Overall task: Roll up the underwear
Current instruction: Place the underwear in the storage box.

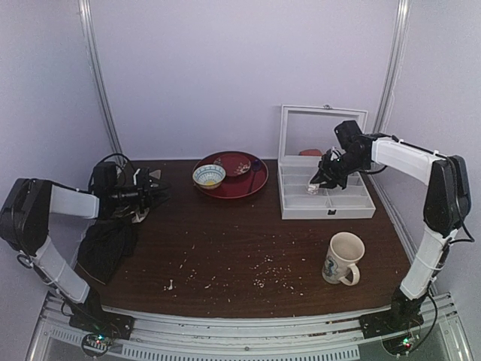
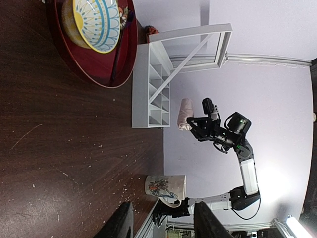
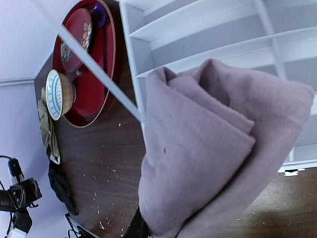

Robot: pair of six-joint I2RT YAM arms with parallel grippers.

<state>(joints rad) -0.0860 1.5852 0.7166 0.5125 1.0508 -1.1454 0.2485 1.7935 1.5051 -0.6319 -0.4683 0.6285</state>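
Pinched in the right hand (image 1: 322, 181), rolled pink underwear (image 3: 208, 148) above the open white compartment box (image 1: 328, 213) at far right of the counter (image 1: 225, 248). Beside the box, red plate (image 1: 252, 185) with bowl (image 1: 208, 176); mug (image 1: 343, 258) nearer. Spread wide by black cloth (image 1: 105, 248), the left hand (image 2: 163, 225).

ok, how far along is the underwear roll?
Done: the underwear already looks rolled into a compact bundle. In hand: the right gripper is shut on it, holding it above the white compartment box. Remaining: setting it down and releasing, probably into a compartment. The left gripper is open, holding nothing, near the black cloth.
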